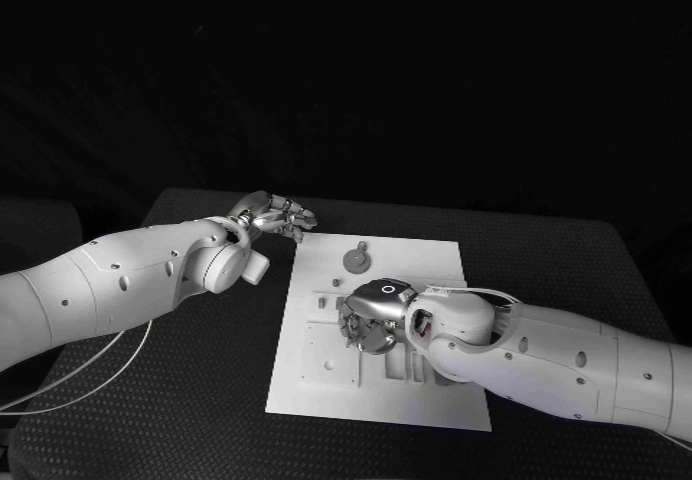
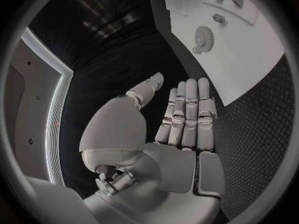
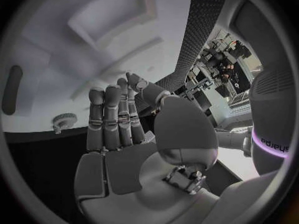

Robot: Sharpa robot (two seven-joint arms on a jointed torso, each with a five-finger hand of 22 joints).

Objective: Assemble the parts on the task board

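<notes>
Two hands empty: left hand (image 1: 277, 215) off the task board (image 1: 433, 262), fingers straight and pressed together; right hand (image 1: 372, 315) low over its middle, fingers bent, thumb drawn in. Gear-shaped part (image 1: 355, 261) flat near the far edge. Risked knocking seated parts through a blind descent.

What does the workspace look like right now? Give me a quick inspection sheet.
Surface: black table, textured mat.
Job's things: white task board mid-table; a gear-shaped part lies on its far end.
Clutter: nothing seen.
Robot hands: left robot hand open, flat, over the table beside the board's far corner; right robot hand mostly closed, fingers bent, over the board's middle, holding nothing.
Cables: thin pale cable loops under the left arm.
Surroundings: dark; lab equipment seen beyond the table.
</notes>
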